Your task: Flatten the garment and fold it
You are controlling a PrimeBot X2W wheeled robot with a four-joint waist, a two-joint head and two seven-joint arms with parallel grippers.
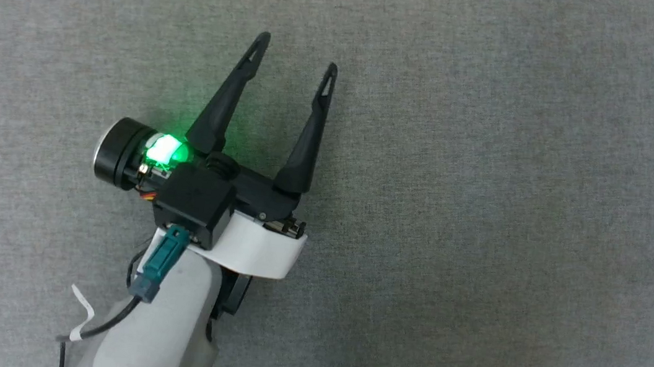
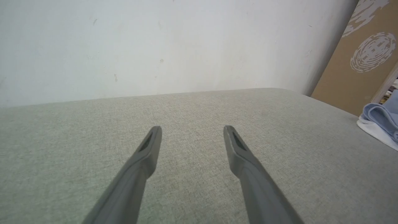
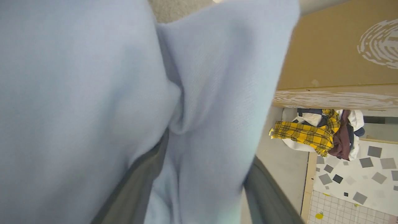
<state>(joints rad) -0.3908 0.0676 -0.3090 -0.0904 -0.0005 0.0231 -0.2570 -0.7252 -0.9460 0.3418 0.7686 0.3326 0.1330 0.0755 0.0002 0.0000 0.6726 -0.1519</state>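
Right claw (image 3: 205, 149): two long dark fingers rise from the bottom middle of the right wrist frame. They are spread wide with cloth bunched between them. Their tips are hidden behind the cloth, so I cannot tell whether either finger presses it.
Left claw (image 1: 297, 54): tapered black fingers with slotted tips, spread and holding nothing, at centre left of the head frame above bare upholstery.
Garment: the light blue soft knitted garment (image 3: 77, 93) covers the left and middle of the right wrist frame, with one deep vertical crease. It is close to the lens and blurred, and its outline is cut off.
Garment, far view: rounded blue folds over a white edge (image 2: 381, 119) at the right edge of the left wrist frame, lying on the cushion and partly cut off.
Surface: grey woven upholstered cushion (image 1: 491, 166), flat and finely textured.
Wrist hardware: glowing green light (image 1: 166, 150), teal plug (image 1: 161, 263) and pale smooth forearm at lower left.
Backdrop: plain white wall (image 2: 155, 46) and a brown cardboard panel with white print (image 3: 335, 46).
Clothes pile: yellow-and-black plaid cloth (image 3: 304, 133) on a heap of white and dark pieces at centre right. I cannot tell whether a container holds them.
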